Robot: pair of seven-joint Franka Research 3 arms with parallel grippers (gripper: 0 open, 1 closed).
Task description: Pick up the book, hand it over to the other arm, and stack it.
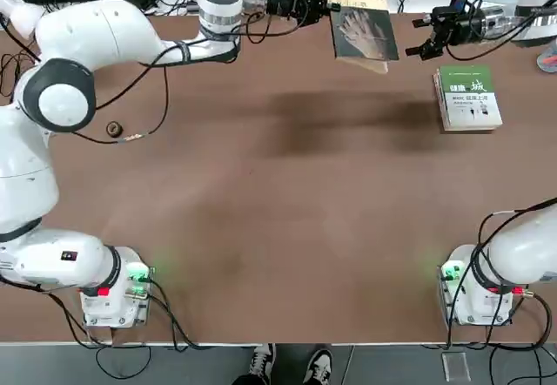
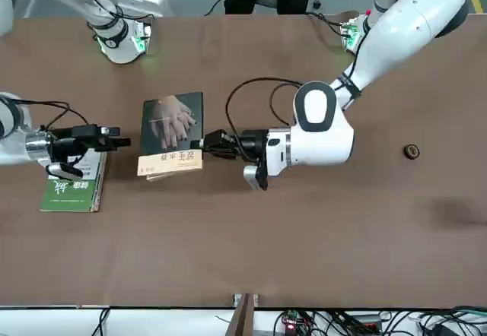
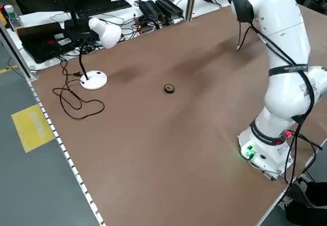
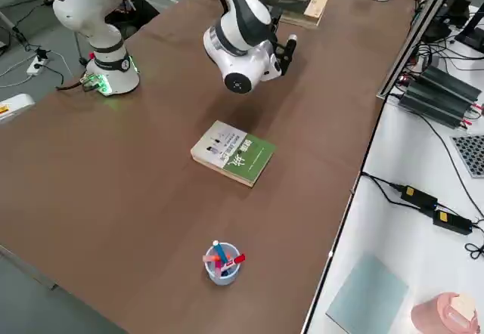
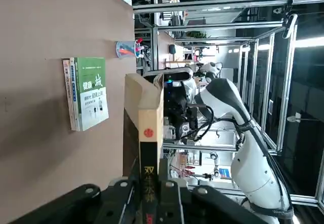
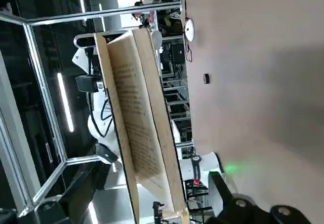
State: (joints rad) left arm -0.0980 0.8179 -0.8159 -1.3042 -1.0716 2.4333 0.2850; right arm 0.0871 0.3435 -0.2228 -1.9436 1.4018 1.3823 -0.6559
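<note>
Brown laminate covers the surface (image 1: 287, 193), and near its far edge we see the book (image 1: 364, 33) with the dark grey cover and pale hand image held up off it. The left pincer (image 1: 324, 5) is clenched on the book's spine edge, reaching in level from the far left corner. The right pincer (image 1: 428, 37) hangs just beside the book's opposite edge with its jaws spread, not touching it in the top view; in the right wrist view the book's fanned pages sit between that pincer's fingers.

Around them we count one green-and-white book (image 1: 469, 97) lying flat near the right edge of the surface, well apart from the held book; one small dark ring (image 1: 114, 128) near the left edge; one cup of pens (image 4: 221, 263) by the far right corner; and one white desk lamp (image 3: 100, 47) on the far left corner. Nothing stands between the two pincers except the book itself.

A person's two shoes (image 1: 287, 366) show at the near edge, the rest cut off. In the left side view the book and both pincers are out of sight. Cables crowd the far edge.
</note>
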